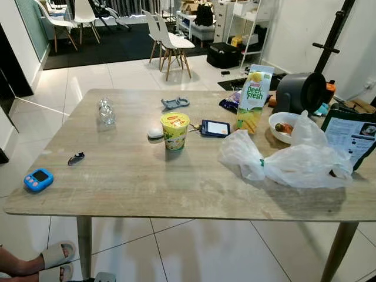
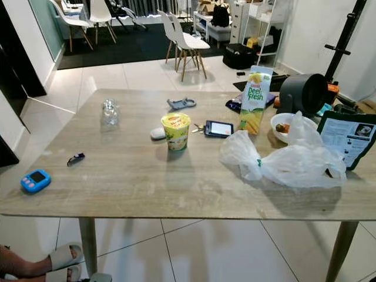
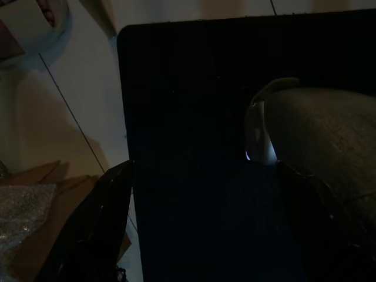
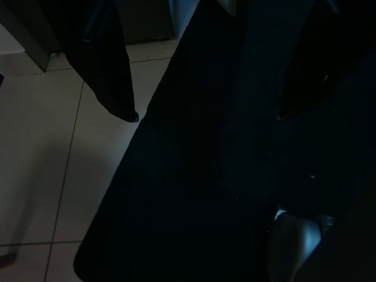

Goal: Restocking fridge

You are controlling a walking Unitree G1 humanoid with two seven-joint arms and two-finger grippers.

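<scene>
On the wooden table [image 1: 135, 176] stands a green-and-yellow juice carton [image 1: 254, 98] at the far right. A yellow cup of noodles [image 1: 175, 130] is near the middle. A crumpled white plastic bag [image 1: 288, 158] lies at the right, in front of a white bowl [image 1: 281, 127] with food in it. A small clear plastic bottle [image 1: 106, 111] sits at the far left. Both arms are moving in the shade. My left gripper [image 3: 204, 163] and right gripper [image 4: 208, 117] each show two black fingers held wide apart, with nothing between them.
A phone [image 1: 215, 128], a grey tool [image 1: 175, 103], a blue timer [image 1: 38, 179] and a small black clip [image 1: 76, 158] lie on the table. A black appliance [image 1: 301, 92] and a booklet [image 1: 351, 135] stand at the right. White chairs [image 1: 170, 41] are beyond. A person's slippered feet [image 1: 56, 258] are at lower left.
</scene>
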